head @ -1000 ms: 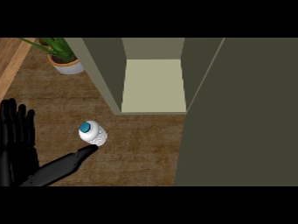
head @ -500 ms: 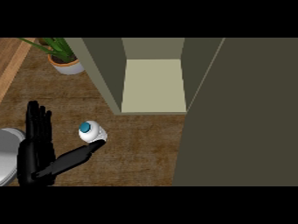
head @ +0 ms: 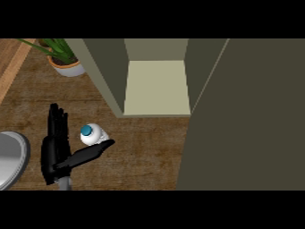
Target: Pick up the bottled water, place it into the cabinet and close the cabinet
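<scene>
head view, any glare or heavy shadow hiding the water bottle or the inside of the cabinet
Head view: no glare; the light is flat and even. The water bottle shows plainly from above, white with a blue cap, only its lower edge covered by the robot hand. The cabinet interior is pale and readable, its side walls duller. The open door fills the right as a dark olive slab without detail.

Home kitchen, wood-grain bench [head: 141,147], olive cabinet [head: 102,67] with its door [head: 254,116] swung open on a pale shelf [head: 158,87], potted plant [head: 62,58] in the corner
</scene>
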Action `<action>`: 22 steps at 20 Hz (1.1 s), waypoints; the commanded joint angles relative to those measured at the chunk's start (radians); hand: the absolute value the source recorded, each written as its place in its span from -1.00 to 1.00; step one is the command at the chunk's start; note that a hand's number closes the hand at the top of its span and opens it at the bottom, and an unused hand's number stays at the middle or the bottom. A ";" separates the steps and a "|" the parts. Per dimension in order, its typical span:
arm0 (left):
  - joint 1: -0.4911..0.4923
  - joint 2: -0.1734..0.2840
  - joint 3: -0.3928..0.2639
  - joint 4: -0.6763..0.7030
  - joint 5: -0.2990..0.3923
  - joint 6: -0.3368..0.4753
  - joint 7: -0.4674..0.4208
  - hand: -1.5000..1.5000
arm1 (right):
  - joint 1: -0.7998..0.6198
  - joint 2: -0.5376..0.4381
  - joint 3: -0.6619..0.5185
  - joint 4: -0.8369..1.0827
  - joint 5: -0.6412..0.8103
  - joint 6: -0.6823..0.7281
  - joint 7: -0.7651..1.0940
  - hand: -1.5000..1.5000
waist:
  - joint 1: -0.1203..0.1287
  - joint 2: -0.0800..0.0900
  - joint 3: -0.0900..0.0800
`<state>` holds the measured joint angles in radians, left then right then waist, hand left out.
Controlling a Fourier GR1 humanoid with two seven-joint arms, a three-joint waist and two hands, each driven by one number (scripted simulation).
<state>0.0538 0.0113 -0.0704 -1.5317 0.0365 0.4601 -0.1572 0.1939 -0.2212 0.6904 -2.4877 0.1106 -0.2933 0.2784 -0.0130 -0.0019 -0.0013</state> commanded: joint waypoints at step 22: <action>-0.197 -0.011 0.034 0.638 0.284 -0.004 -0.491 -1.00 | -0.027 -0.063 0.036 -0.100 0.104 -0.063 0.045 -1.00 | 0.001 0.001 0.000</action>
<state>-0.0907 0.0002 -0.0732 -1.0097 0.2796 0.4829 -0.5692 0.1595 -0.2783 0.7095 -2.4810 0.1168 -0.3504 0.2740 -0.0110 -0.0010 -0.0010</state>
